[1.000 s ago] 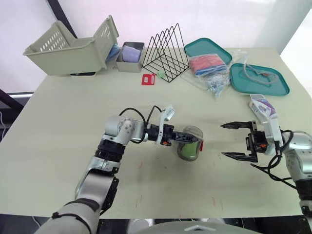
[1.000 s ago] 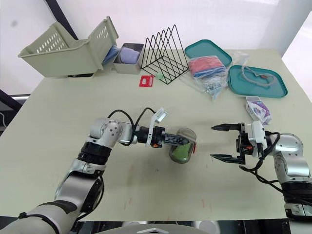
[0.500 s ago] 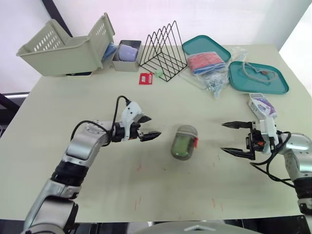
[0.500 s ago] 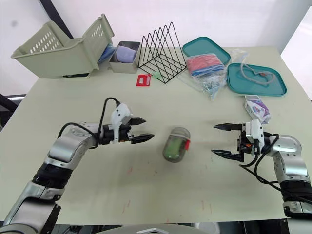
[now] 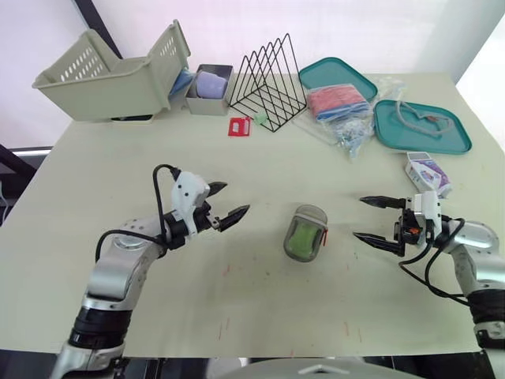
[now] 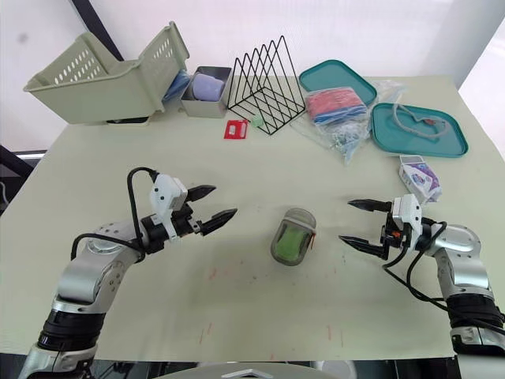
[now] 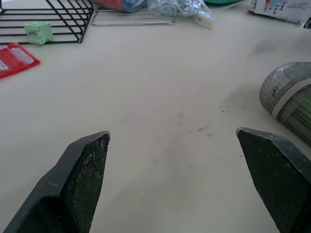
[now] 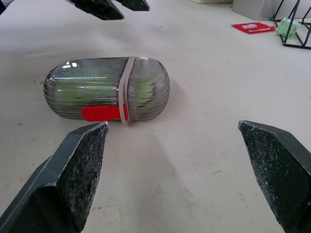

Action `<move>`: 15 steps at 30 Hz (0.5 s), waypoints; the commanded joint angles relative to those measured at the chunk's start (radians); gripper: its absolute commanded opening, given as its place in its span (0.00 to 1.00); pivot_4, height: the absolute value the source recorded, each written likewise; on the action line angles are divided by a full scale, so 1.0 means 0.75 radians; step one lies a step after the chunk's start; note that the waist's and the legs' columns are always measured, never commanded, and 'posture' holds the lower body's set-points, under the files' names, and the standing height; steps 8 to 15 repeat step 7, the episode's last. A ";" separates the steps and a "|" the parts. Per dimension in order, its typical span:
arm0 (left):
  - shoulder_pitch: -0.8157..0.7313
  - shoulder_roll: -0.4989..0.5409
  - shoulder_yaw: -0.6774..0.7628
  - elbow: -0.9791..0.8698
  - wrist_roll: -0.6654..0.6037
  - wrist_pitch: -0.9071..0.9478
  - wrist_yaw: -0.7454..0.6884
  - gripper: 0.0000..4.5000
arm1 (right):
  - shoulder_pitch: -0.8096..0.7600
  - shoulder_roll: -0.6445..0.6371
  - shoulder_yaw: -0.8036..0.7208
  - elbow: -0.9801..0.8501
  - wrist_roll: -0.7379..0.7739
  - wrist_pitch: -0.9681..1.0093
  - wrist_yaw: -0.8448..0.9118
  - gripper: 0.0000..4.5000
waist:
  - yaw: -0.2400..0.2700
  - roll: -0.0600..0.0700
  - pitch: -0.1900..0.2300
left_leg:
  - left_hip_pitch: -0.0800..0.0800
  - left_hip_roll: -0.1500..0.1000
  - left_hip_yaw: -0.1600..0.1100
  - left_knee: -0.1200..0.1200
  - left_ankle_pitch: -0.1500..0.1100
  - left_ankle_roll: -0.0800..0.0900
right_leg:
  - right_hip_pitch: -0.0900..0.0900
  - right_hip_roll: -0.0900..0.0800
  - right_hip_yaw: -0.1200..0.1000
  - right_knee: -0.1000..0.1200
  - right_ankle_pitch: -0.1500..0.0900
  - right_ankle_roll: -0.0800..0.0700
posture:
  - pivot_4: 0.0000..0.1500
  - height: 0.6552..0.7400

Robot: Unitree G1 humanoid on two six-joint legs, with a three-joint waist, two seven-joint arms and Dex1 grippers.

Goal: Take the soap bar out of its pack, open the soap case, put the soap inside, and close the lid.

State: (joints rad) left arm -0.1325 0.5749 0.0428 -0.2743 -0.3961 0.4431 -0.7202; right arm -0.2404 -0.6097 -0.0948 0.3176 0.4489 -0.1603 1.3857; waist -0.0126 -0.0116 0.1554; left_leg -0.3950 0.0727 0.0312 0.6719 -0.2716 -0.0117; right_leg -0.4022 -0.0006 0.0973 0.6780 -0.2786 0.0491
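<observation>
Soap case (image 5: 305,232) closed; green soap (image 8: 95,87) dimly visible inside.

Light is bright and even, falling from above, so the pale bench (image 5: 260,150) glows without any hard glare. Behind it, the wall (image 5: 237,24) is burnt out to near white, brightest at the far right corner. Shadows are soft and short. A faint grey smudge hugs the soap case (image 8: 107,94), whose ribbed clear lid catches a pale sheen along its top. A much darker band lies under the basket (image 5: 110,75), and thin lines trail from the wire rack (image 5: 272,75).
</observation>
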 commanded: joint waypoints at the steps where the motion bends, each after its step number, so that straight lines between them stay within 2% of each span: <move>1: 0.007 -0.011 0.032 -0.057 -0.002 -0.036 0.020 0.99 | 0.010 0.003 -0.025 -0.036 0.016 -0.019 -0.005 1.00 | 0.001 0.000 0.000 | 0.000 0.000 0.000 0.000 0.000 0.000 | 0.000 0.000 0.000 0.000 0.000 0.000 | 1.00 1.00; 15: 0.016 -0.001 -0.005 -0.062 0.044 -0.045 0.021 0.99 | 0.034 -0.003 -0.032 -0.042 0.019 -0.026 0.002 1.00 | -0.001 0.000 0.000 | 0.000 0.000 0.000 0.000 0.000 0.000 | 0.000 0.000 0.000 0.000 0.000 0.000 | 1.00 1.00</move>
